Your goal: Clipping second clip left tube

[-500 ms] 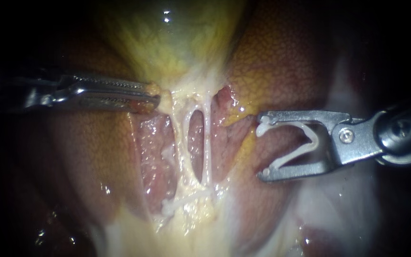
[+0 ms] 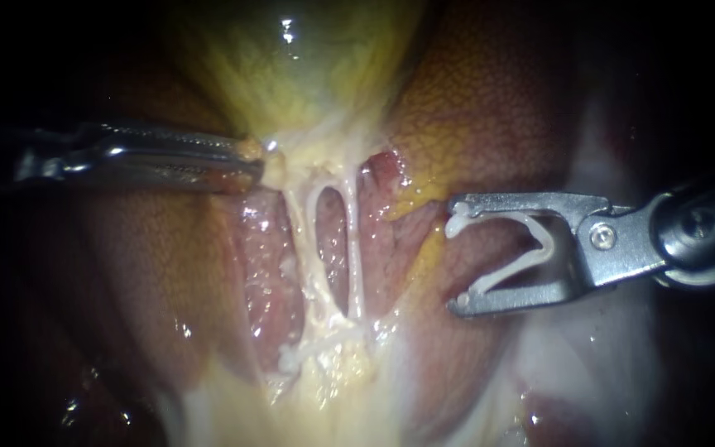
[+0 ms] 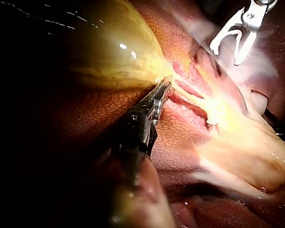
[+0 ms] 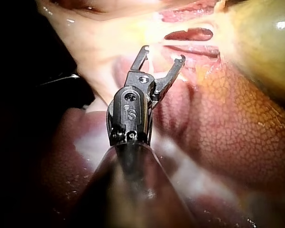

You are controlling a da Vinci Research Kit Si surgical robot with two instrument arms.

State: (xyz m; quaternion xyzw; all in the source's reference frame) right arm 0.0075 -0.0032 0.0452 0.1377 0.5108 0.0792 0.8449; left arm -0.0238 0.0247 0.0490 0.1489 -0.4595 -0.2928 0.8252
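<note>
Liver [image 2: 490, 108] lies around the gallbladder [image 2: 308, 74], whose neck my left instrument [image 2: 250, 161] grips with jaws clamped on it; my right instrument [image 2: 457, 257] holds an open clip [image 2: 546, 248] between spread jaws, well apart from the left tube [image 2: 302, 240]

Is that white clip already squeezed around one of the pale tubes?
No, the white clip sits unclosed in the right instrument, apart from the left tube.

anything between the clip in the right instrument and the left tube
Yes. The right tube runs between the clip held open in the right instrument and the left tube; the clip would have to pass over or around it. Nothing else visible intervenes.
</note>
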